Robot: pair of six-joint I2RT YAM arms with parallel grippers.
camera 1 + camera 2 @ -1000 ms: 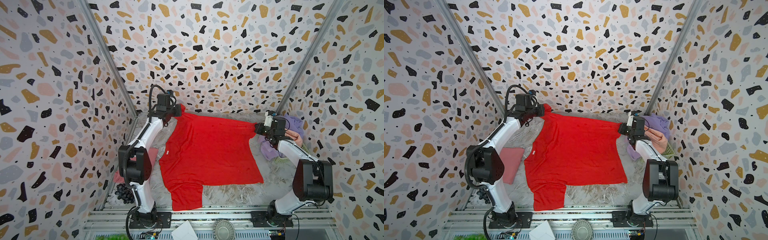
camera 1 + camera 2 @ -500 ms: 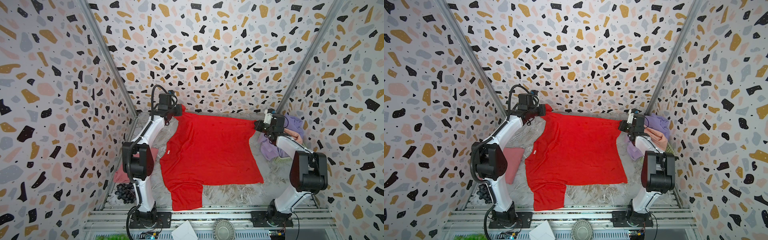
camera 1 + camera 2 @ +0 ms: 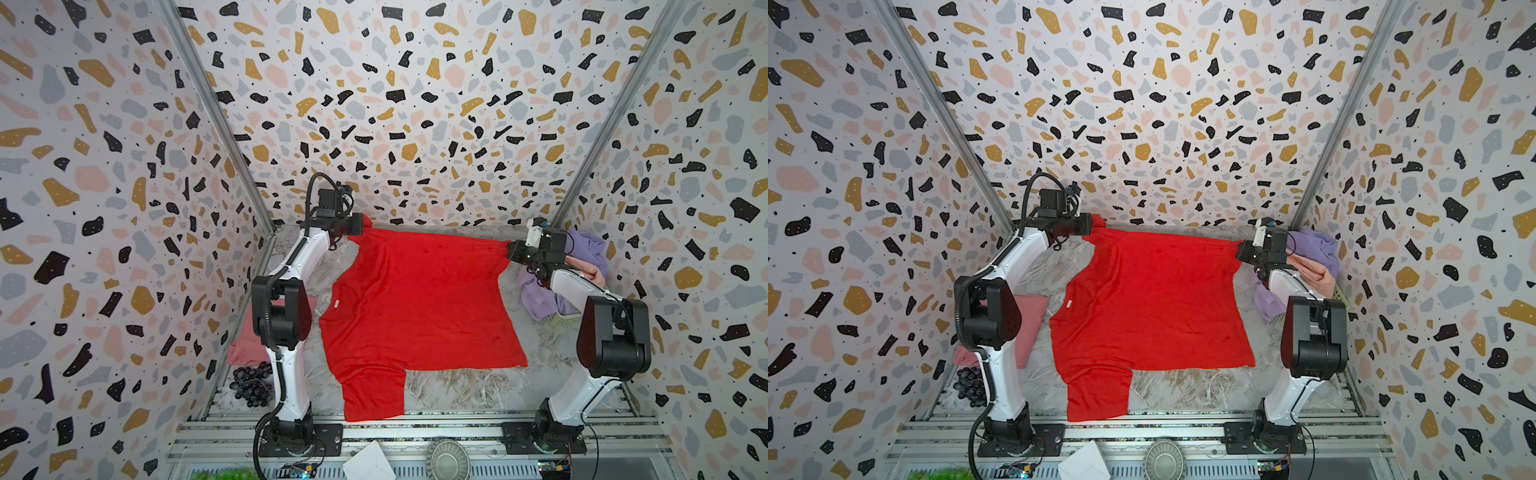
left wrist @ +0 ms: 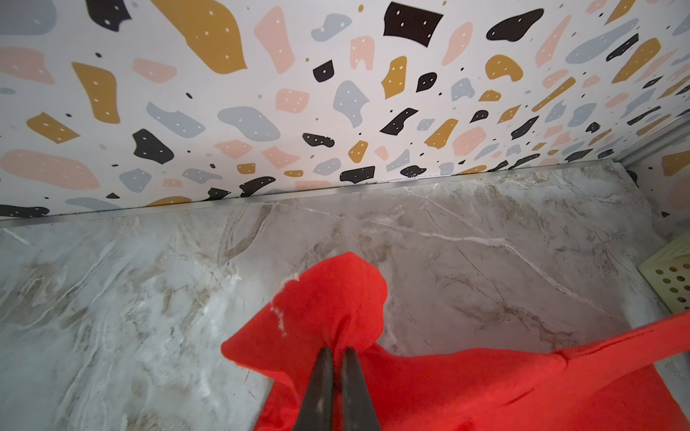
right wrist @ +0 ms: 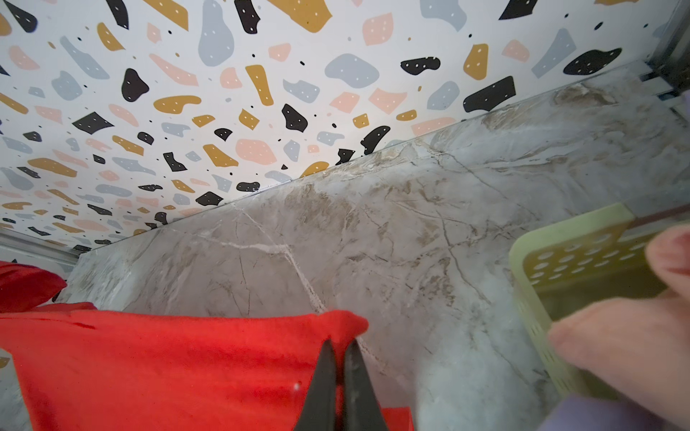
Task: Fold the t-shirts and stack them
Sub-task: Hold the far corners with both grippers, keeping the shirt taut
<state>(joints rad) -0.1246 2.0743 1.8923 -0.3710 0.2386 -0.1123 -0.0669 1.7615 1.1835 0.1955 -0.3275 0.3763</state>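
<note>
A bright red t-shirt (image 3: 419,303) (image 3: 1150,307) is spread over the marble table, its far edge stretched between both arms near the back wall. My left gripper (image 3: 360,224) (image 4: 338,350) is shut on the far left corner of the red fabric (image 4: 328,298). My right gripper (image 3: 510,249) (image 5: 339,341) is shut on the far right corner (image 5: 186,358). A folded dusty rose t-shirt (image 3: 245,345) (image 3: 1032,324) lies at the left behind the left arm. Lavender (image 3: 582,249) (image 3: 1312,245) and peach (image 3: 586,268) (image 3: 1312,272) t-shirts are heaped at the right.
A pale green perforated basket (image 5: 582,261) (image 4: 668,272) stands at the far right under the heap. Dark grapes (image 3: 251,382) lie at the front left. The back wall runs close behind both grippers. A white paper (image 3: 368,461) and a metal dish (image 3: 449,461) sit on the front rail.
Both grippers have carried the shirt's far edge a little further towards the back wall, pulling it tauter. The grips have not changed.
</note>
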